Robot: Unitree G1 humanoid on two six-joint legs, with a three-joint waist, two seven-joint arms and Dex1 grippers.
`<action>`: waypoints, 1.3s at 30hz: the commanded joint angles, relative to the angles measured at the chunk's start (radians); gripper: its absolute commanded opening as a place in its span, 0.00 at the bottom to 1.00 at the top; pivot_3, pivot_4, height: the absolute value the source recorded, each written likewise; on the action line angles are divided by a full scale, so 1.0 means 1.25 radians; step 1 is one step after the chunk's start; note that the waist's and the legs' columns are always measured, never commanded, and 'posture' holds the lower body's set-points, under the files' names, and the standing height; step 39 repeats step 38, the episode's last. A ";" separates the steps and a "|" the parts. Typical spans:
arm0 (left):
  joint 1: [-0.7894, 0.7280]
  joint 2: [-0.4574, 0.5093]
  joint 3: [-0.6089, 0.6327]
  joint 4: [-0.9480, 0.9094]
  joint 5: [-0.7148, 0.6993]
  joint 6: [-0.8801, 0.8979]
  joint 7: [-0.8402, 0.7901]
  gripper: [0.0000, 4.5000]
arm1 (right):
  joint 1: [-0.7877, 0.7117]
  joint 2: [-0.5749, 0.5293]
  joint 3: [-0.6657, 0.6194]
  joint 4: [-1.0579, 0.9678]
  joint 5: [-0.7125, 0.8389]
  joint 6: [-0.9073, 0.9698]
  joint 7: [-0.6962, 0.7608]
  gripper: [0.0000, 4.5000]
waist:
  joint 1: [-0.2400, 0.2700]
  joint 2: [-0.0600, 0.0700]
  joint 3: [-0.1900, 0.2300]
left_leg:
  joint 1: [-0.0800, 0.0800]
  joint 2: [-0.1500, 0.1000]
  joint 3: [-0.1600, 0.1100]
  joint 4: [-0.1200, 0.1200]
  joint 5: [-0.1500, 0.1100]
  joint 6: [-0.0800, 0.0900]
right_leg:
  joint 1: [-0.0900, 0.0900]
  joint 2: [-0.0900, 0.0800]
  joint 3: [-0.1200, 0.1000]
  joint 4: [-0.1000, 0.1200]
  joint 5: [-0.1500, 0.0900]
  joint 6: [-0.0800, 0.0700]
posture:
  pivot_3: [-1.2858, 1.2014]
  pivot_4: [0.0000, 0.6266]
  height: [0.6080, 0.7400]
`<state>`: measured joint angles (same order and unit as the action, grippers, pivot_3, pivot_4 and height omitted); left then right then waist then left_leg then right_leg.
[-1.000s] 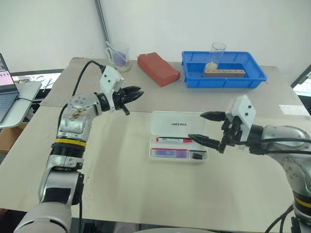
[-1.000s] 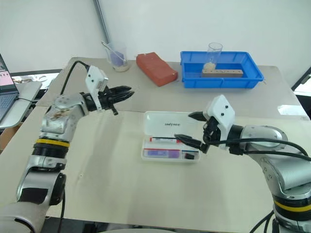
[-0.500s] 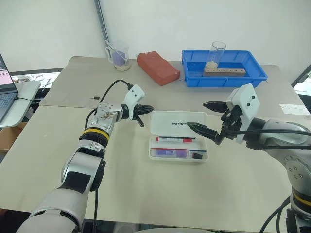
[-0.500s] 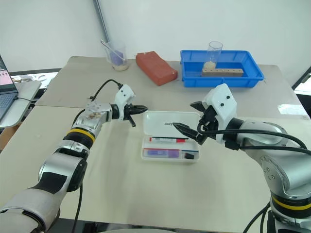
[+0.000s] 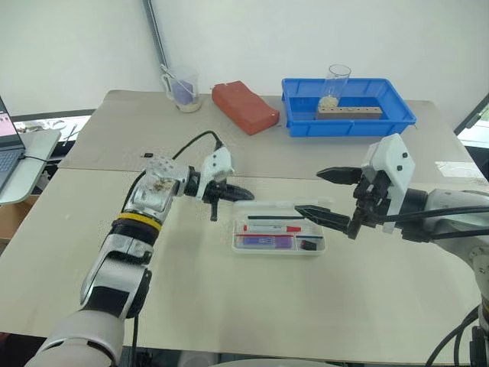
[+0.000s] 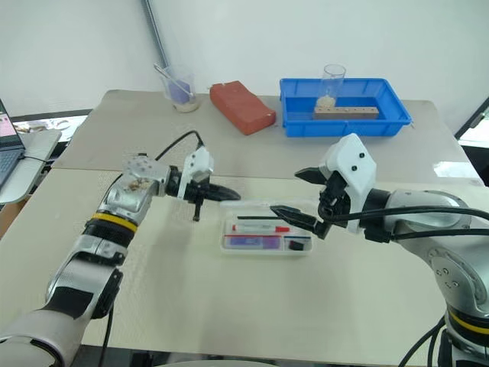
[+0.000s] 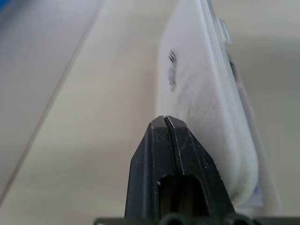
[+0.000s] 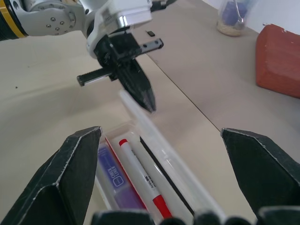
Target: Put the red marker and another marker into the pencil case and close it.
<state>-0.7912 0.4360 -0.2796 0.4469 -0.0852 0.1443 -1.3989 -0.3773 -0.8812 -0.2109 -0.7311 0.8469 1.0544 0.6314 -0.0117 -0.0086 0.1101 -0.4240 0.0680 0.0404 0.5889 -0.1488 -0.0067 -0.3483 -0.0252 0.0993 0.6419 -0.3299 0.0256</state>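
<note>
The pencil case lies mid-table with its lid lifted about halfway, seen almost edge-on. Inside lie the red marker and, nearer me, the purple highlighter. My left gripper is shut, its tip against the lid's left end; the left wrist view has the shut fingers against the white lid with its black lettering. My right gripper hangs open just right of the case, above its right end, touching nothing. From the right wrist, the red marker and highlighter lie between its fingers.
At the back stand a blue tray holding a glass and a wooden block, a red brick-shaped block and a clear cup. A laptop sits on a side table at far left.
My left gripper has dropped and swung right to the case's lid. The lid, which lay flat open, now stands half raised. The right gripper has barely moved.
</note>
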 commanded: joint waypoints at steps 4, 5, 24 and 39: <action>0.078 -0.009 -0.096 -0.115 0.097 -0.087 0.066 0.01 | 0.073 0.004 0.052 -0.003 -0.053 -0.053 -0.002 1.00 | 0.007 0.000 0.000 | 0.000 0.000 -0.001 0.001 0.000 0.000 | 0.001 0.000 0.000 0.000 0.000 0.000 | 0.52 0.24 1.00; 0.087 -0.008 -0.109 -0.119 0.108 -0.089 0.070 0.01 | 0.085 0.004 0.055 0.000 -0.063 -0.061 -0.003 1.00 | 0.007 0.000 0.000 | -0.001 0.000 -0.001 0.001 0.000 0.000 | 0.001 0.000 0.000 0.000 0.000 0.000 | 0.52 0.24 1.00; 0.210 0.196 0.229 -0.372 -0.094 0.175 0.204 0.99 | 0.193 -0.071 0.027 0.204 -0.208 -0.267 0.160 1.00 | -0.007 0.002 -0.002 | 0.003 0.000 -0.001 0.000 0.000 0.001 | 0.002 0.001 0.001 0.000 -0.002 0.000 | 0.52 0.24 1.00; 0.363 0.235 0.326 -0.515 -0.132 0.285 0.366 0.99 | 0.176 -0.033 0.015 0.344 -0.275 -0.346 0.166 1.00 | 0.005 0.002 -0.001 | 0.004 0.000 -0.001 0.001 0.000 0.000 | 0.004 -0.001 -0.001 0.000 -0.002 -0.001 | 0.52 0.24 1.00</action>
